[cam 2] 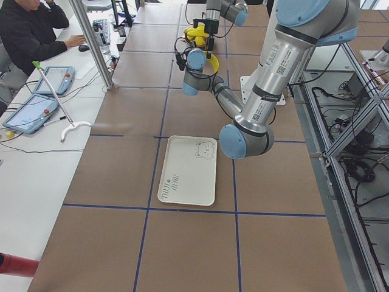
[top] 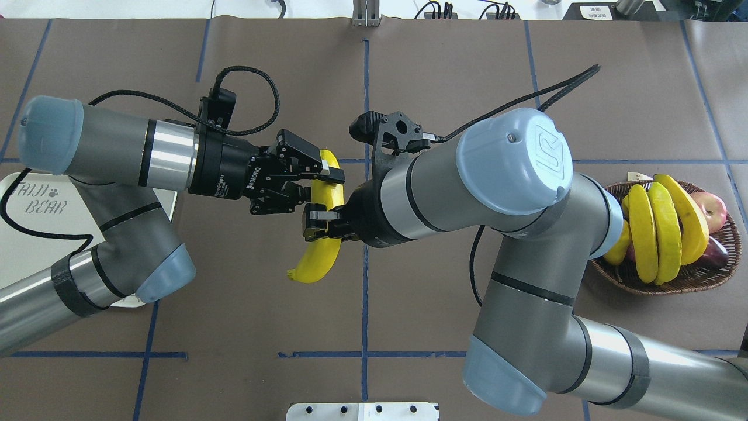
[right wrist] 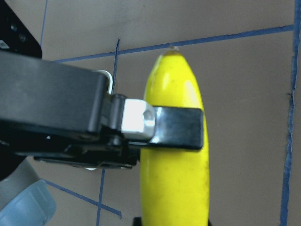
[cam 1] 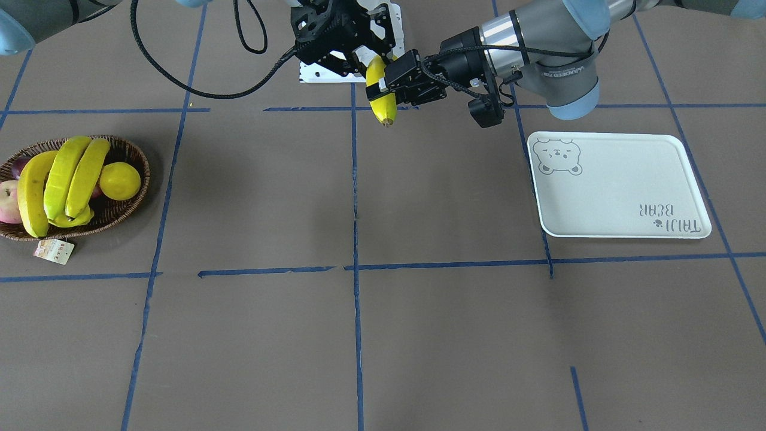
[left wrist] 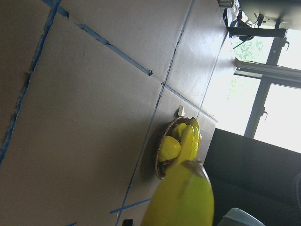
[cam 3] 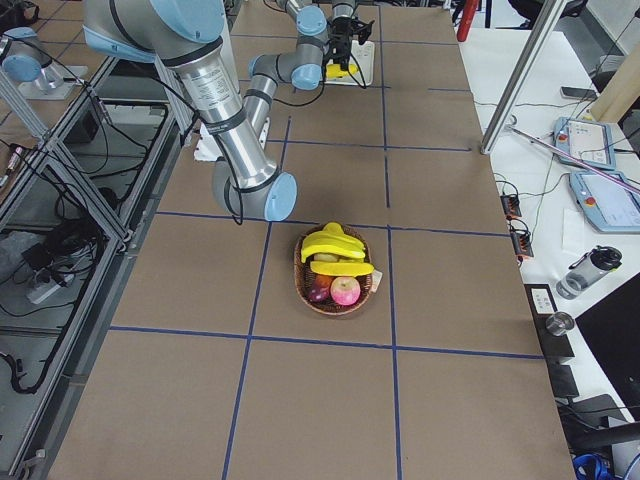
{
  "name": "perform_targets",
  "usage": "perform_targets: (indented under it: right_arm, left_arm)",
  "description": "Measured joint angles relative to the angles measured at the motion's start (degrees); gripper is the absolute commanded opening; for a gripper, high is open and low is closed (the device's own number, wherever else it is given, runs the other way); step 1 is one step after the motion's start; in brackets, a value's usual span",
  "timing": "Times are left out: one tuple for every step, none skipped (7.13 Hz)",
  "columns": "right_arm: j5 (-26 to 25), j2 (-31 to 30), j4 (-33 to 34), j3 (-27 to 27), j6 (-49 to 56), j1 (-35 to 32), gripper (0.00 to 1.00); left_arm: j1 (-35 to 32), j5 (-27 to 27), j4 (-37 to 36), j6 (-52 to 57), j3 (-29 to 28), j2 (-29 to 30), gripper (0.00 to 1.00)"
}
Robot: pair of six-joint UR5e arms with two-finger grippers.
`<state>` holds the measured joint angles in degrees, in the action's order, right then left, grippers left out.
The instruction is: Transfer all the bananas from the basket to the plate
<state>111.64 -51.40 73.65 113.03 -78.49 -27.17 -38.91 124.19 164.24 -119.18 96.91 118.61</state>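
Note:
One banana hangs in the air above the table's middle, held by my right gripper. My left gripper is closing on its far end, near the dark tip. My right gripper is shut on its middle. In the overhead view the banana curves down below both grippers, with the left gripper higher up. The right wrist view shows the banana with a left finger across it. Three more bananas lie in the wicker basket. The bear plate is bare.
The basket also holds a round yellow fruit, an apple and a purple fruit. A paper tag lies by the basket. A white mounting plate sits behind the grippers. My left arm covers part of the plate in the overhead view.

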Motion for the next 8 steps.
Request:
perform_targets:
  right_arm:
    - [-0.04, -0.02, -0.01, 0.27, -0.77, -0.03, 1.0]
    - [-0.02, -0.01, -0.04, 0.72, -1.91, -0.05, 1.0]
    - [-0.02, -0.01, 0.0, 1.1, -2.56, -0.09, 1.0]
    - [0.0, -0.13, 0.1, 1.59, -2.81, -0.3, 1.0]
    - [0.18, -0.43, 0.36, 2.41, -2.87, -0.91, 1.0]
    - [0.5, -1.12, 0.69, 3.37, -2.85, -2.14, 1.0]
    - [0.9, -2.51, 0.91, 4.48, -2.78, -3.88, 1.0]
    - [1.33, -3.92, 1.45, 5.49, -2.74, -5.6, 1.0]
  left_arm:
    - [0.0, 0.24, 0.03, 0.05, 0.19, -0.16, 0.0]
    - [-0.01, 0.41, 0.0, 0.1, 0.24, -0.48, 0.0]
    - [-0.08, 0.48, -0.06, 0.14, 0.25, -0.79, 0.0]
    - [-0.49, 0.6, -0.41, 0.19, 0.21, -1.1, 0.0]
    - [-1.77, 1.14, -2.46, 0.46, 0.13, -1.3, 0.0]
    - [-3.86, 2.02, -7.28, 2.12, 0.17, -1.61, 0.0]
    - [-6.56, 3.02, -13.92, 6.43, 0.43, -2.88, 0.0]
    - [-10.2, 5.34, -21.35, 13.43, 0.79, -4.99, 0.0]
